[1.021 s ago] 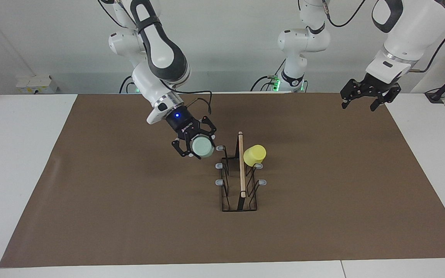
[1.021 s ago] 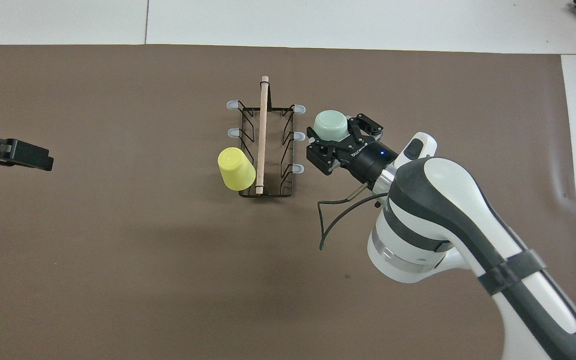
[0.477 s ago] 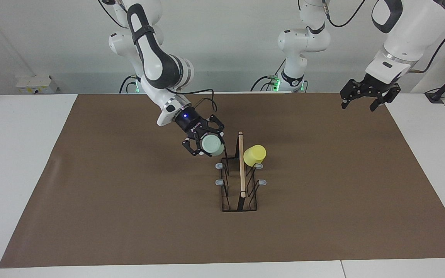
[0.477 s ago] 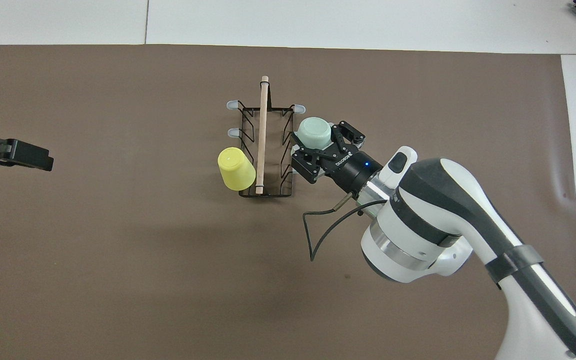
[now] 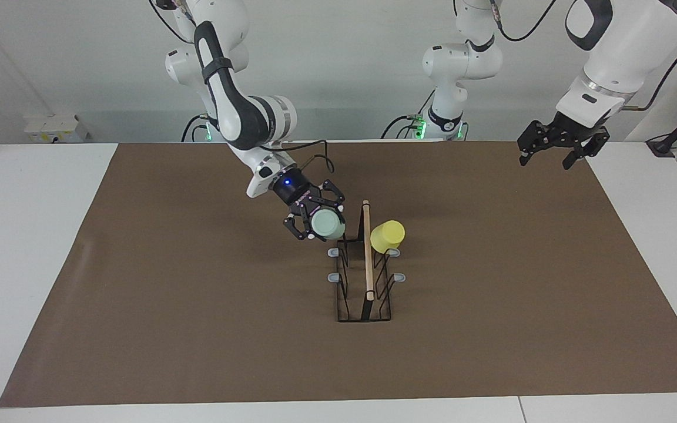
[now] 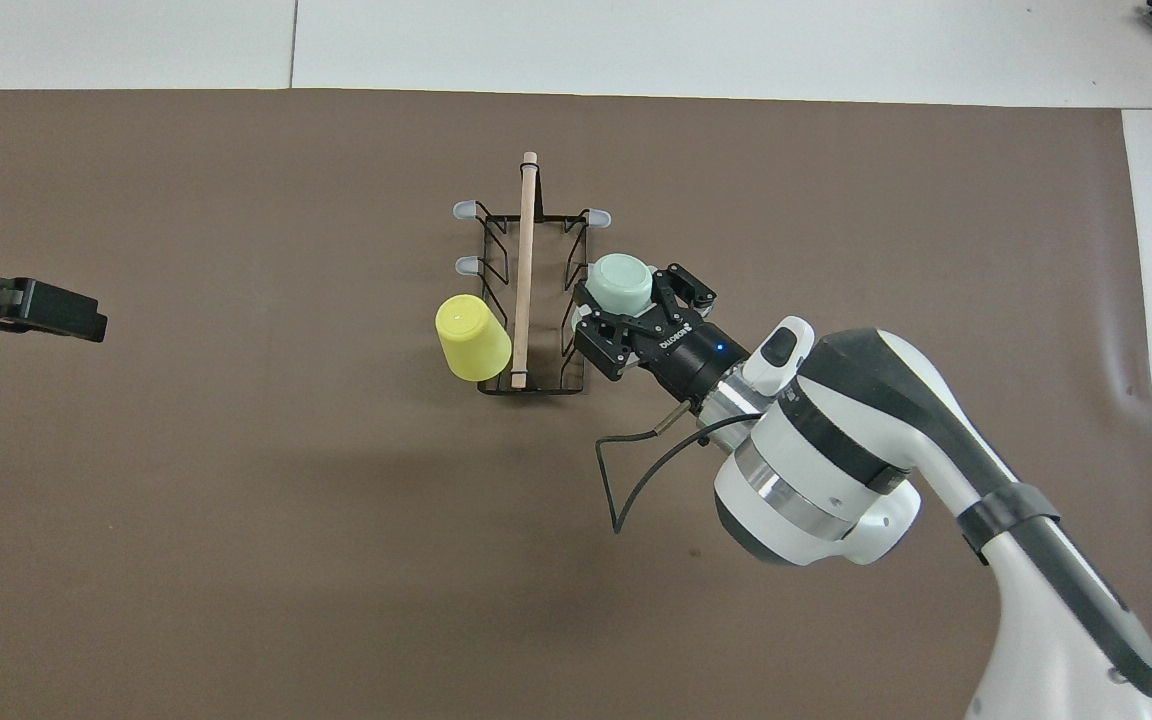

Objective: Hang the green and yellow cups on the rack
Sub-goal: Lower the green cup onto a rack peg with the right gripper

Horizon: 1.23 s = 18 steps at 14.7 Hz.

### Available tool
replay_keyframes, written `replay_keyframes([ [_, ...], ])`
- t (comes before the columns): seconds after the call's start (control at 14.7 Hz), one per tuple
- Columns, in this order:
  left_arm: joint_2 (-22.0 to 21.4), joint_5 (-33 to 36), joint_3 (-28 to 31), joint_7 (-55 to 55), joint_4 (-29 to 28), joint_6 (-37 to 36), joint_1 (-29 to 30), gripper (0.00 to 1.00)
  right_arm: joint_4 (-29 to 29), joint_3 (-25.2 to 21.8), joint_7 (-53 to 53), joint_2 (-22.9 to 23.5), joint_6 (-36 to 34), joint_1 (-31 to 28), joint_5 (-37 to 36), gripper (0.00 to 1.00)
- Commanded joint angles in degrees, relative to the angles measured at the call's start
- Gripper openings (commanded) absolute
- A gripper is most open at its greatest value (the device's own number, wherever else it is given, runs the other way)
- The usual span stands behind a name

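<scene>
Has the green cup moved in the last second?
Yes. Held in the right hand, the green cup has shifted toward the rack, and now covers the prong nearest the robots on the right arm's side.

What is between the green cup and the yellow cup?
The rack's wooden rod and black wires lie between the green cup and the yellow cup, clearest in the overhead view.

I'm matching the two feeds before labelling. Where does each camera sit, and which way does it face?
Facing view: high across the table, looking at the robots; both arms and bases show.
Overhead view: above the robots' end, looking steeply down; right arm and left gripper show.
Shared: rack, yellow cup, and green cup in the right gripper.
</scene>
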Motion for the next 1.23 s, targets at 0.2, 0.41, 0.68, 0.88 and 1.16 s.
replay_keyframes([
  [0.2,-0.8,-0.5,0.9,0.2,-0.9,-0.3,-0.7,1.00,-1.8,0.0,-2.5,-1.3,-0.9,1.8,7.2,0.13],
  [0.41,-0.8,-0.5,0.9,0.2,-0.9,-0.3,-0.8,1.00,-2.9,0.0,-6.8,-0.9,-1.1,1.7,8.2,0.13],
  [0.68,-0.8,-0.5,0.9,0.2,-0.9,-0.3,-0.8,1.00,-4.2,0.0,-10.3,-0.6,-3.6,1.0,8.5,0.13],
  [0.88,-0.8,-0.5,0.9,0.2,-0.9,-0.3,-0.8,1.00,-6.1,0.0,-11.6,-0.6,-6.0,1.0,10.7,0.13],
  [1.16,-0.8,-0.5,0.9,0.2,-0.9,-0.3,-0.8,1.00,-8.7,0.0,-17.8,4.3,-18.6,1.6,19.7,0.13],
])
